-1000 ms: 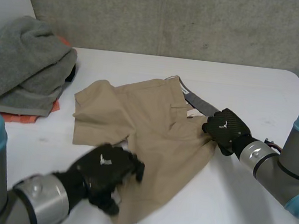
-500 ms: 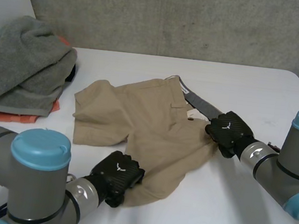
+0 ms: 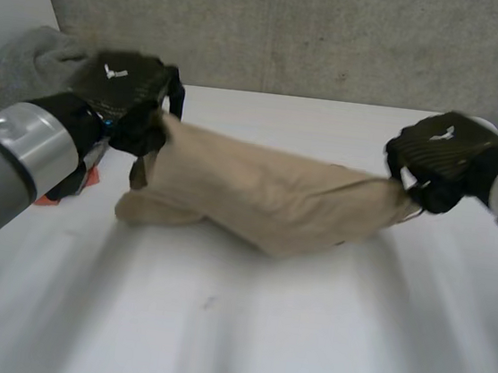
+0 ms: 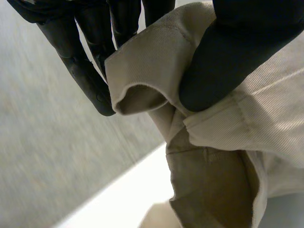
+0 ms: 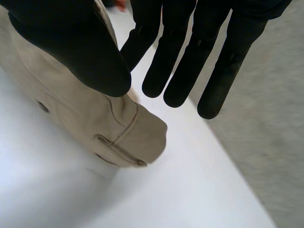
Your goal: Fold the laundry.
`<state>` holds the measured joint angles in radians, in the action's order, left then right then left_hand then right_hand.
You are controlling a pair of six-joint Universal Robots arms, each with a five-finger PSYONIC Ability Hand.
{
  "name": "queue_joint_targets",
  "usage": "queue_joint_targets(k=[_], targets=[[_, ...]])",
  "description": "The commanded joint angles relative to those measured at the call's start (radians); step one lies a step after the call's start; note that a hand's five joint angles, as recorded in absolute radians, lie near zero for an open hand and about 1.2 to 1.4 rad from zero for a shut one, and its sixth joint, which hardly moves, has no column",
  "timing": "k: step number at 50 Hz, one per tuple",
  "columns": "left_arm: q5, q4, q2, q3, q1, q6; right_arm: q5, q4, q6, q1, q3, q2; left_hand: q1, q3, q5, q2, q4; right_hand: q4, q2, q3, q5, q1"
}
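A pair of tan shorts hangs stretched between my two hands, its lower fold still touching the white table. My left hand is raised at the far left and is shut on one end of the shorts. In the left wrist view its thumb pinches a hemmed edge of the shorts beside the fingers. My right hand is raised at the right, shut on the other end. In the right wrist view its thumb presses down on the shorts, where a button and a belt loop show.
A pile of grey towels lies at the table's back left, behind my left hand, with an orange cloth under it. A concrete wall stands behind the table.
My left hand closed on the near leg of the shorts and swung up to the back left. My right hand rose and moved right. The shorts came up off the table, stretched between them.
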<state>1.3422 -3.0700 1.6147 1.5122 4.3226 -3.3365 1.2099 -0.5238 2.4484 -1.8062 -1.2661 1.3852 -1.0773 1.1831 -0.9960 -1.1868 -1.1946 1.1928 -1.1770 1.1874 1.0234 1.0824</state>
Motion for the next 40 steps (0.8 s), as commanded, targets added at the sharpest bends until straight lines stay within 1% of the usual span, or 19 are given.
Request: queue_joint_targets(k=[1,5,6,10,12,14,15,16,18,19,20,22,23,26,27,30,33,38,40], targets=[[-0.025,0.191,0.341,-0.236,0.039,-0.007,0.011,-0.03,0.003,-0.107,0.062,-0.182,-0.319,0.213,-0.226,-0.209,-0.202,0.203,-0.219,0.209,0.198,0.314],[-0.002,0.232,0.528,-0.452,0.045,-0.024,0.075,0.062,0.061,-0.143,0.171,-0.323,-0.319,0.213,-0.226,-0.209,-0.202,0.203,-0.219,0.209,0.198,0.314],[0.009,0.235,0.583,-0.551,0.049,-0.035,0.104,0.111,0.093,-0.157,0.229,-0.368,-0.319,0.213,-0.226,-0.209,-0.202,0.203,-0.219,0.209,0.198,0.314],[0.043,0.171,0.648,-0.811,0.057,-0.035,0.175,0.267,0.168,-0.174,0.416,-0.436,-0.319,0.213,-0.226,-0.209,-0.202,0.203,-0.219,0.209,0.198,0.314],[0.073,0.047,0.654,-0.938,0.063,-0.023,0.203,0.394,0.211,-0.171,0.508,-0.442,-0.319,0.213,-0.226,-0.209,-0.202,0.203,-0.219,0.209,0.198,0.314],[0.087,-0.065,0.646,-0.989,0.066,0.002,0.211,0.5,0.247,-0.17,0.537,-0.439,-0.319,0.213,-0.226,-0.209,-0.202,0.203,-0.219,0.209,0.198,0.314],[0.095,-0.161,0.622,-1.01,0.069,0.029,0.218,0.609,0.285,-0.171,0.542,-0.419,-0.319,0.213,-0.226,-0.209,-0.202,0.203,-0.219,0.209,0.198,0.314],[0.1,-0.212,0.607,-1.011,0.069,0.047,0.22,0.657,0.305,-0.173,0.537,-0.407,-0.319,0.213,-0.226,-0.209,-0.202,0.203,-0.219,0.209,0.198,0.314],[0.1,-0.295,0.581,-0.995,0.072,0.087,0.215,0.747,0.336,-0.174,0.522,-0.375,-0.319,0.213,-0.226,-0.209,-0.202,0.203,-0.219,0.209,0.198,0.314],[0.094,-0.349,0.555,-0.969,0.078,0.132,0.211,0.81,0.362,-0.17,0.492,-0.341,-0.319,0.213,-0.226,-0.209,-0.202,0.203,-0.219,0.209,0.198,0.314],[0.084,-0.364,0.541,-0.951,0.081,0.15,0.208,0.823,0.369,-0.17,0.473,-0.325,-0.319,0.213,-0.226,-0.209,-0.202,0.203,-0.219,0.209,0.198,0.314],[0.06,-0.374,0.519,-0.914,0.088,0.181,0.197,0.835,0.383,-0.171,0.435,-0.296,-0.319,0.213,-0.226,-0.209,-0.202,0.203,-0.219,0.209,0.198,0.314],[0.026,-0.368,0.498,-0.868,0.097,0.207,0.182,0.835,0.388,-0.174,0.397,-0.273,-0.319,0.213,-0.226,-0.209,-0.202,0.203,-0.219,0.209,0.198,0.314],[0.0,-0.359,0.47,-0.781,0.103,0.23,0.155,0.826,0.385,-0.177,0.331,-0.239,-0.319,0.213,-0.226,-0.209,-0.202,0.203,-0.219,0.209,0.198,0.314],[-0.009,-0.355,0.455,-0.708,0.106,0.236,0.14,0.811,0.382,-0.18,0.279,-0.214,-0.319,0.213,-0.226,-0.209,-0.202,0.203,-0.219,0.209,0.198,0.314],[-0.017,-0.36,0.427,-0.592,0.114,0.233,0.116,0.782,0.373,-0.182,0.199,-0.184,-0.319,0.213,-0.226,-0.209,-0.202,0.203,-0.219,0.209,0.198,0.314],[-0.025,-0.365,0.392,-0.419,0.132,0.22,0.073,0.719,0.339,-0.19,0.093,-0.172,-0.319,0.213,-0.226,-0.209,-0.202,0.203,-0.219,0.209,0.198,0.314],[-0.069,-0.366,0.353,-0.175,0.135,0.193,0.042,0.659,0.256,-0.188,-0.045,-0.215,-0.319,0.213,-0.226,-0.209,-0.202,0.203,-0.219,0.209,0.198,0.314],[-0.126,-0.374,0.34,-0.072,0.132,0.172,0.042,0.642,0.221,-0.182,-0.072,-0.261,-0.319,0.213,-0.226,-0.209,-0.202,-0.037,0.021,-0.031,-0.042,0.074]])
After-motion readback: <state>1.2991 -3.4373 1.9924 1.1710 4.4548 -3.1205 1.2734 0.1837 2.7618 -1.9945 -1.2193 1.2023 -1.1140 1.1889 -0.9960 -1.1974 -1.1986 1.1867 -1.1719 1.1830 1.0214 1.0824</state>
